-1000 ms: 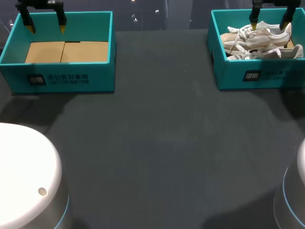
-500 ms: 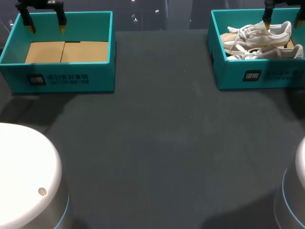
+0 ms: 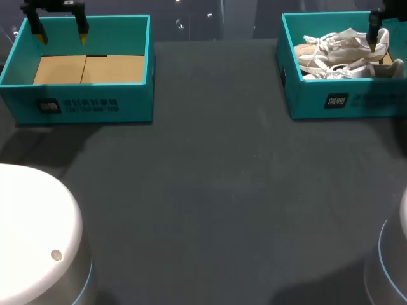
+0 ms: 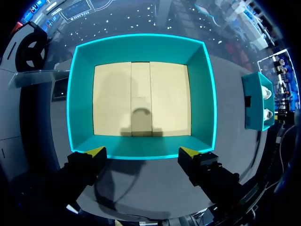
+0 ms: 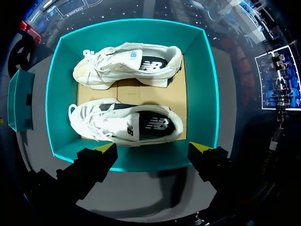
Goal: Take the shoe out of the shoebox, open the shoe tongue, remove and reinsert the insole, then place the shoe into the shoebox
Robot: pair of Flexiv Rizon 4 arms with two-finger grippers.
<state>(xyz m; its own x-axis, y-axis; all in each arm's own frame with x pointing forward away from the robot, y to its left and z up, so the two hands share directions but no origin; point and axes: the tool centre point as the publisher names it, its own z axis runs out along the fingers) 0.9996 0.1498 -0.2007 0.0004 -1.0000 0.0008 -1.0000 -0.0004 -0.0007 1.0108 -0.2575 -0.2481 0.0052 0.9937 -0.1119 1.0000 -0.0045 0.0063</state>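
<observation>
I am seeing my right tool (image 5: 153, 148) hanging above the right shoebox (image 5: 136, 29), opened wide and gripping nothing. Two white shoes are standing upright in that box, side by side on its cardboard floor (image 5: 129, 90). The nearer shoe (image 5: 127, 125) is sitting just ahead of the tool, with the farther shoe (image 5: 127, 63) beyond it. My left tool (image 4: 142, 151) is hovering wide open, gripping nothing, over the left shoebox (image 4: 141, 47). Both boxes are standing well apart on the dark surface (image 3: 216, 190).
</observation>
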